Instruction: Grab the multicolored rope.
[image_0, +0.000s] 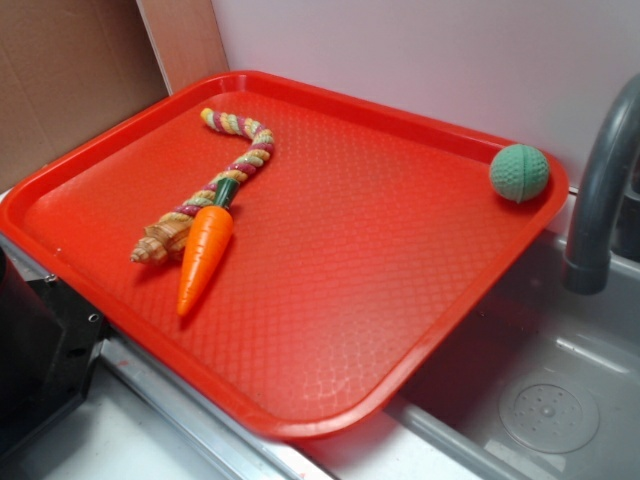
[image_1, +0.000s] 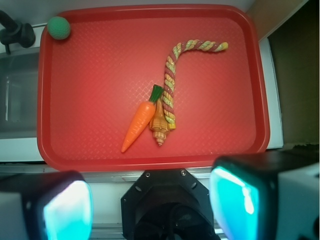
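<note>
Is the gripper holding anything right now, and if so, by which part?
Nothing is held. The gripper is open and empty, short of the tray, and the multicolored rope lies untouched on it beside the carrot.

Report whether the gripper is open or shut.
Open: the wrist view shows the gripper fingers spread wide apart, holding nothing, short of the tray.

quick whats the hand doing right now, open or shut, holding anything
Hand: open, holding nothing; the multicolored rope lies untouched on the red tray.
</note>
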